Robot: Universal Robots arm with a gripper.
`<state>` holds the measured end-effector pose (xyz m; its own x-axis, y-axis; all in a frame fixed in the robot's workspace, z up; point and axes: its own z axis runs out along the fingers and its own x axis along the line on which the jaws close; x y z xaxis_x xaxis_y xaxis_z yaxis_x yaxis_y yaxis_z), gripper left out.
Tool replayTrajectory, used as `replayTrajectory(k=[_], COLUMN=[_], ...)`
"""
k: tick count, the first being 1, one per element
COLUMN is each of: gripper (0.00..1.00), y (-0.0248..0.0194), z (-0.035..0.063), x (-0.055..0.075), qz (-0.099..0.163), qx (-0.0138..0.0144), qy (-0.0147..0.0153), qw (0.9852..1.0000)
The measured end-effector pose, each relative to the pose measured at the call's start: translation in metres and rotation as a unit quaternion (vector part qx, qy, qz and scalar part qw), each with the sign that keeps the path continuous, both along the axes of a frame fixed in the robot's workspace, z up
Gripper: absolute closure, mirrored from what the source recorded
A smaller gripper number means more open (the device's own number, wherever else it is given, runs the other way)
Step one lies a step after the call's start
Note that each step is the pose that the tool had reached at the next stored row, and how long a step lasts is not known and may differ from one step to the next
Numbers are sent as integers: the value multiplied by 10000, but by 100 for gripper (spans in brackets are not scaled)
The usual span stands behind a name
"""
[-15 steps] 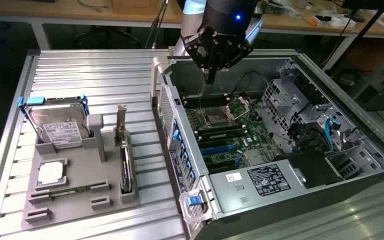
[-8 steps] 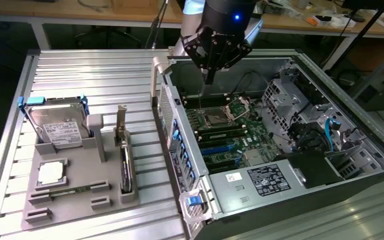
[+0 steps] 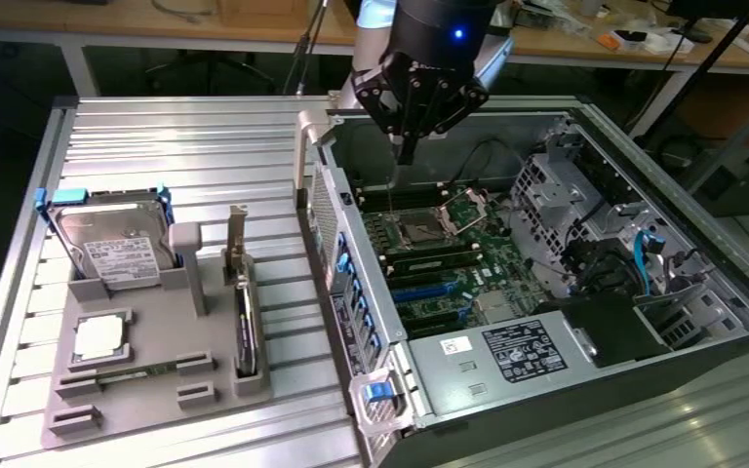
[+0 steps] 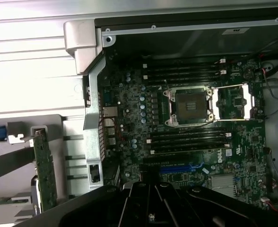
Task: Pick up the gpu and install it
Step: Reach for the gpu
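1. Your black gripper (image 3: 405, 151) is closed and empty above the open metal computer case (image 3: 544, 105).
2. The thin black gpu card (image 3: 243, 317) stands edgewise in the grey plastic tray (image 3: 206, 283), at the gripper's seven o'clock in the exterior view.
3. It is probably light, stiff and fragile, so grip its bare top edge.

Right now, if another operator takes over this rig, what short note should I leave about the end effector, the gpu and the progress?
End effector: shut, holding nothing, above the open computer case, over the motherboard.
Gpu: standing on edge in the grey holder, on the exterior view's left of the case, untouched.
Done: nothing visible so far.
Left: the gpu is not yet picked up and not yet installed.
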<state>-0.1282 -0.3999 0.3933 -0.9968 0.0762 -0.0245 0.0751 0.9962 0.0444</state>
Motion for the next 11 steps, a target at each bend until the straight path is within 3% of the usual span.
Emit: replayTrajectory(k=[11], gripper=[89], y=[-11], z=[0], x=[-32], qz=[0], qx=[0], qy=[0], qw=[10000])
